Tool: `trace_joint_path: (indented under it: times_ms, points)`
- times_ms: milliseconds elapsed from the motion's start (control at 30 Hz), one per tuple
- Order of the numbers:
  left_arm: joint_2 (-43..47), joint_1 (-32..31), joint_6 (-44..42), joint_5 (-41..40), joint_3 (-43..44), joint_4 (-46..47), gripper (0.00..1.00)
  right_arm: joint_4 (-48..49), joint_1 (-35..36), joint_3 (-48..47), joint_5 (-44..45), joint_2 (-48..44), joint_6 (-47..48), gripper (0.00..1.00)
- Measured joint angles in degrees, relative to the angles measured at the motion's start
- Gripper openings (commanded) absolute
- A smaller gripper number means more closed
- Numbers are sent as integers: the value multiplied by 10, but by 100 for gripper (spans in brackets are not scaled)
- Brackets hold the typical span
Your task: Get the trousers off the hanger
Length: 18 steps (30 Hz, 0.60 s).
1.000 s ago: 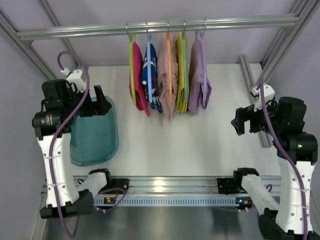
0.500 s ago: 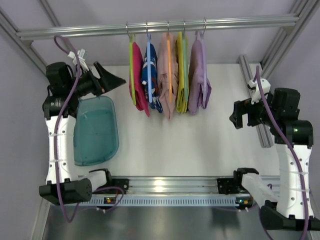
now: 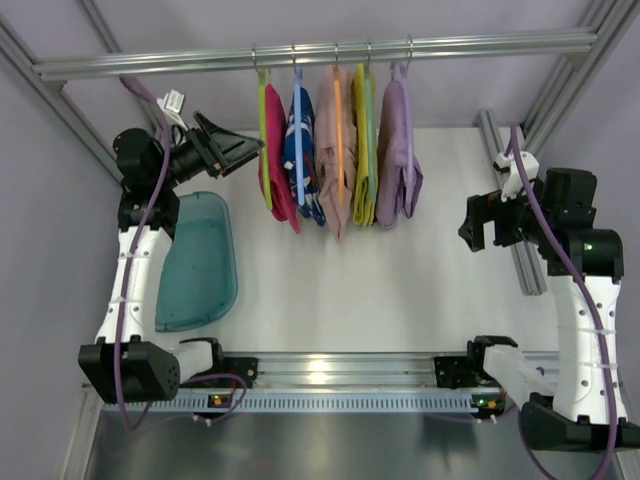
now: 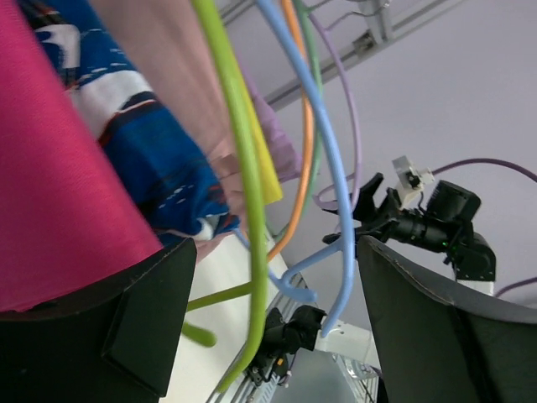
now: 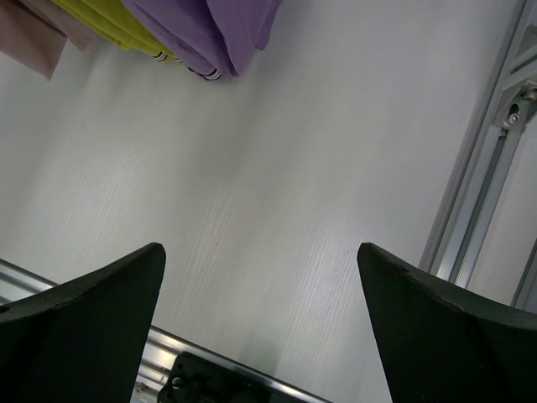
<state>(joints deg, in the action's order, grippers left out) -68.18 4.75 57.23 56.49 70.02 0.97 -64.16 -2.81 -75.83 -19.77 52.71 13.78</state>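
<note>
The magenta trousers [image 3: 277, 172] hung on the lime-green hanger [image 3: 264, 140] at the left end of a row of garments, all hooked on a rail [image 3: 320, 50] over the far edge of the bench [image 3: 400, 290], near its middle. The left hand [image 3: 255, 150] was raised to rail height just beside them, its fingers spread wide and pointed at the garment's left side. That looked like a line-up to close on the fabric or the hanger rather than a grip already taken. A teal tub [image 3: 195, 270] lay below it by the left edge, plausibly where the trousers were meant to land. The right hand [image 5: 260, 252] was also wide and held nothing, parked well above the table near the right edge and well apart from the lilac garment [image 5: 210, 29], probably to keep out of the way. From the left wrist, magenta cloth filled the left of the view and the lime bar crossed a blue hanger [image 4: 327, 151] and an orange hanger [image 4: 306, 126], so their lower ends were tangled to the eye. Whether the left fingertip touched the trousers could not be told, nor whether they were draped or clipped. The hooks were too small to read.
</note>
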Motion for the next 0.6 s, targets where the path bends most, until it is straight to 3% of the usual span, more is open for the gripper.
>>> trace_joint_path:
  times_ms: [200,300,367,400,467,500,600]
  points:
    - [-15,-64,28,-8,0,53,77,5,0,-4,0,3,0,99]
    - [-26,-88,44,-10,-5,63,67,5,0,-5,0,4,1,99]
    - [-33,-98,62,-15,-9,70,58,5,0,-8,0,7,1,99]
    - [-36,-101,72,-16,-10,73,46,6,0,-11,0,10,1,99]
    - [-42,-102,96,-19,-11,78,35,9,0,-15,0,13,1,99]
    - [-43,-102,108,-19,-11,80,21,12,0,-16,0,13,1,99]
    - [-45,-102,149,-17,-8,86,12,12,0,-16,-2,14,1,99]
